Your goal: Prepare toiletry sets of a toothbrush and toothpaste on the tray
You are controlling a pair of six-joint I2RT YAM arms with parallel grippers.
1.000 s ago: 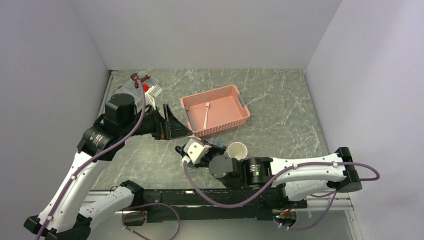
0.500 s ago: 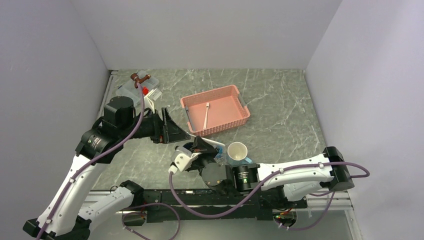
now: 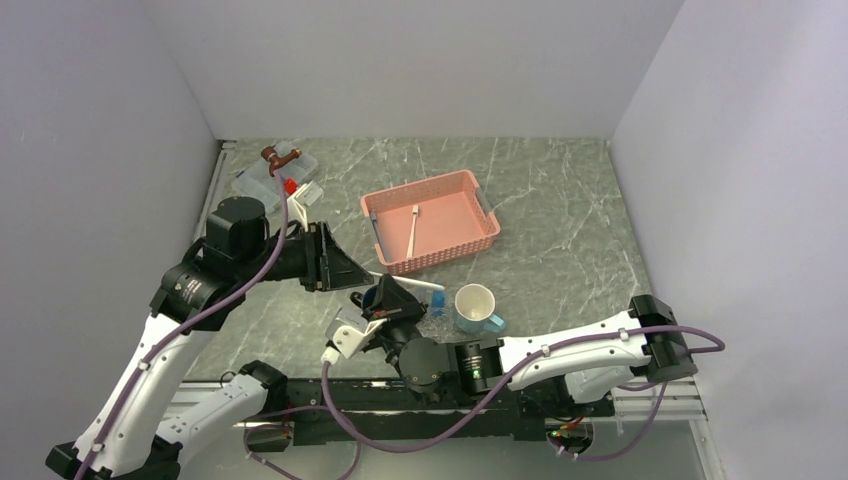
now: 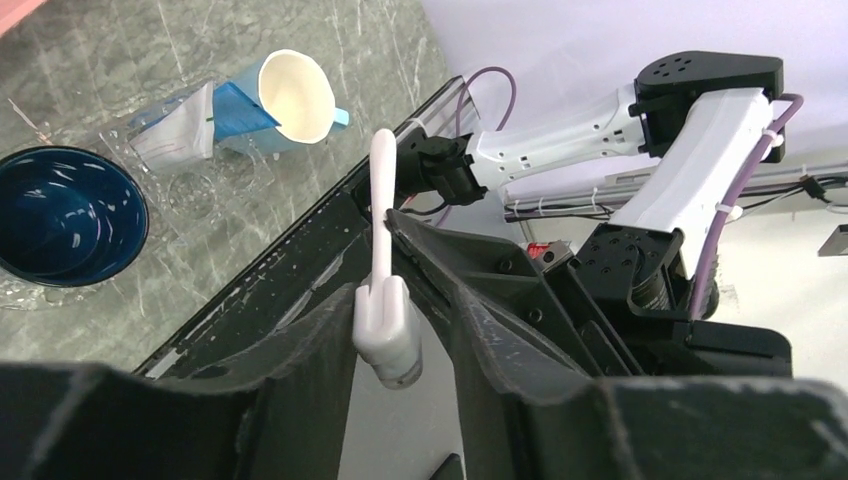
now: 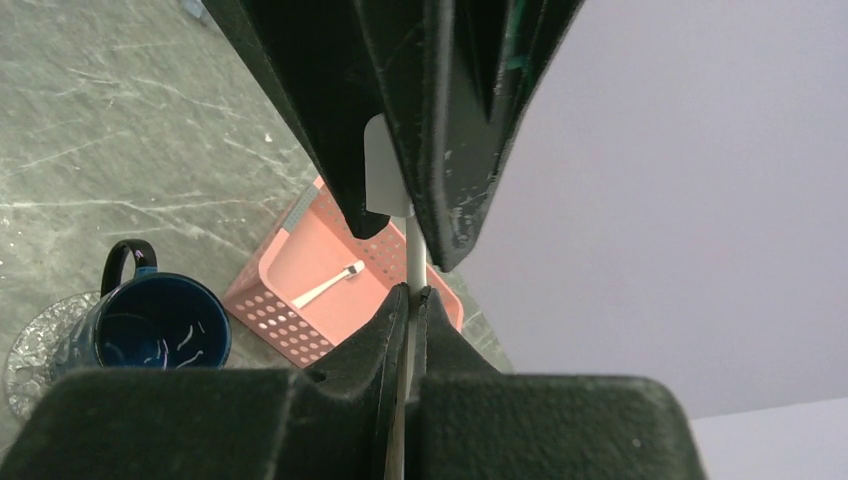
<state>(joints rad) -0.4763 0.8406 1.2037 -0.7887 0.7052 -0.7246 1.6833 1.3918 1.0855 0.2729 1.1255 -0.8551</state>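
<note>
Toothbrush [image 4: 381, 200] clamped in shut right pincer [image 5: 410, 296], other end inside left pincer [image 4: 388, 285], hold there unclear

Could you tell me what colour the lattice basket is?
The basket is pink; best in the top external view.

In the basket [image 3: 430, 220], two toothbrushes [image 3: 413, 228]. On the tray [image 4: 215, 185] in front of it, a mug [image 4: 65, 215] beside a toothpaste tube [image 4: 190, 120].
</note>
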